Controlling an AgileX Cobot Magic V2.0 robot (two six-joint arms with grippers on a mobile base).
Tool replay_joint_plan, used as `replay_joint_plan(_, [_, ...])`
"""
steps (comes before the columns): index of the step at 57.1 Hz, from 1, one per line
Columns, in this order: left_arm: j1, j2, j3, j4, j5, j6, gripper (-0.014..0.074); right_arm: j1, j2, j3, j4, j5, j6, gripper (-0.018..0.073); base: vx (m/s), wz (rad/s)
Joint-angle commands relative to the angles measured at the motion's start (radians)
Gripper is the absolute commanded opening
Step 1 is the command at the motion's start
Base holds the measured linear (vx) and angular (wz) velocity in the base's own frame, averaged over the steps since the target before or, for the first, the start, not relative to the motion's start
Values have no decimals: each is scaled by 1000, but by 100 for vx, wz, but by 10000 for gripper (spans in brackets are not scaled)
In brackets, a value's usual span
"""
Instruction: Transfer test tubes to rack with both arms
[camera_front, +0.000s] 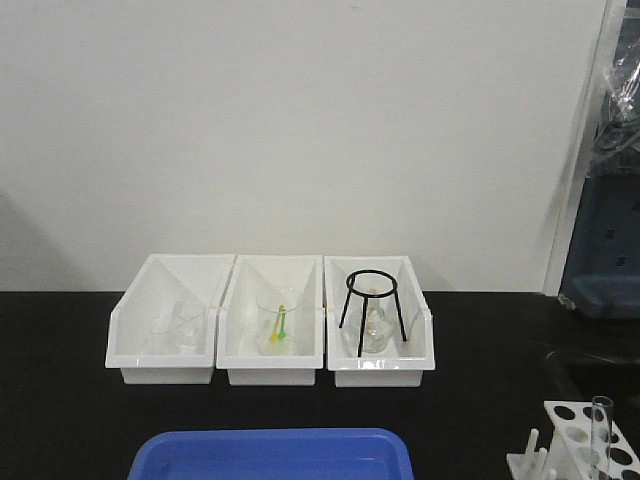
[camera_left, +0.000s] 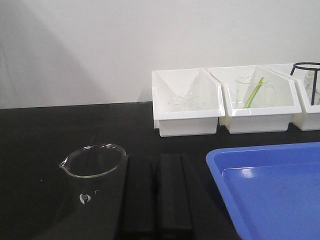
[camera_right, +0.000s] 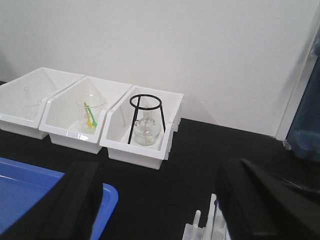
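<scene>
The right hand (camera_right: 160, 210) is spread wide just above the rack (camera_front: 585, 440), ready to work there; one test tube (camera_front: 601, 425) already stands in it. The left hand (camera_left: 157, 195), fingers pressed together, waits beside a beaker (camera_left: 92, 172) near the blue tray (camera_front: 270, 455); three bins (camera_front: 272, 325) sit behind.

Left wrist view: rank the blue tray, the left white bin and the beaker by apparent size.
1. Blue tray, largest, though cut off and near the camera.
2. Left white bin.
3. Beaker; nearness inflates it, so this ranking is unsure.
</scene>
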Motion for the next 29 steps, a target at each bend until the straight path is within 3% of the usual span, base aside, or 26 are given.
replay_joint_plan(1, [2,-3,-25,-12,-76,2,-6,-5,2,-29,11,-75,0,529,0,0])
replay_joint_plan(29, [2,-3,-25,-11,-76,2,-6,-5,2,-29,-4,-75,-1,529,0,0])
